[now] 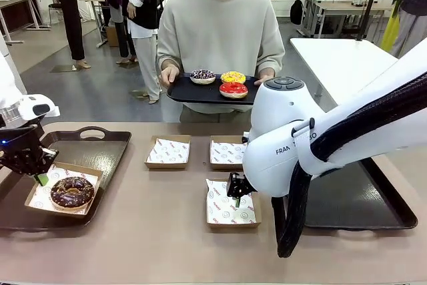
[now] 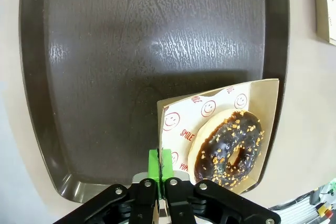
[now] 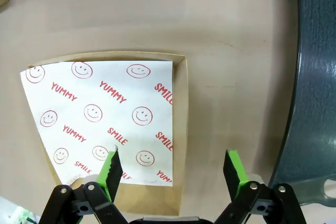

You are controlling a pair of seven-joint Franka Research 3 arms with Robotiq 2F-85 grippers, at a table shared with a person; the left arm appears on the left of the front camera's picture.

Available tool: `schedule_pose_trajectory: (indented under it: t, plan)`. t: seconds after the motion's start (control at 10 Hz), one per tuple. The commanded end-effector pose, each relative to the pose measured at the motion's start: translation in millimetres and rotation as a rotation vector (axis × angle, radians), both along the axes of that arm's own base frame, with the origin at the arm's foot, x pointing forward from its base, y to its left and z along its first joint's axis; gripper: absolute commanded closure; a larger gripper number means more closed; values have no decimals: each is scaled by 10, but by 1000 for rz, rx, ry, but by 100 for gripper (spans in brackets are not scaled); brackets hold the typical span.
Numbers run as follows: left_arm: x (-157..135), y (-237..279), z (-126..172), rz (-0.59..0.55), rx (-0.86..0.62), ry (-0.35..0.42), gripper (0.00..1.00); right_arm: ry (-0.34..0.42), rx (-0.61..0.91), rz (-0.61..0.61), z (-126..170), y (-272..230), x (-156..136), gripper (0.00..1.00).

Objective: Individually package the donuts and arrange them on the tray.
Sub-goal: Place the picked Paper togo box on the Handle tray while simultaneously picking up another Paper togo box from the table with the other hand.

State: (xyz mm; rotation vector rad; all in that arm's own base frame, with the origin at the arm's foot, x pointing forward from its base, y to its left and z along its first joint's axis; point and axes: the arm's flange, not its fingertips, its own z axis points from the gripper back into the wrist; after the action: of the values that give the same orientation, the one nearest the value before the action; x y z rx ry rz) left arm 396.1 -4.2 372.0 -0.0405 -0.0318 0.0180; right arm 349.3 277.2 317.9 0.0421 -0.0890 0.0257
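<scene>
Four donuts (image 1: 72, 191), four boxes (image 1: 167, 139); left end effector (image 2: 161, 163) tight on one box (image 2: 265, 93), right end effector (image 3: 173, 169) open.

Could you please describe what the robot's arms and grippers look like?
The right arm is glossy white and rounded, with dark lettering starting FRAN and a black ribbed cable hose. The left arm is white too. The left gripper and right gripper are black bolted linkages with green pads.

3 paper-lined boxes (image 1: 168, 151) (smiley print) lie apart on the tan table (image 1: 153, 238).
</scene>
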Motion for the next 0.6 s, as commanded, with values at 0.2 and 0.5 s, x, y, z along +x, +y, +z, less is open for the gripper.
schedule_pose_trajectory:
  t: [0.2,0.5]
  plan:
    - [69,-37,-93,6,52,7,99,-31,5,-19,-53,61,68,0]
    - [79,-46,-90,-6,51,16,42,-25,20,-14,-55,43,81,59]
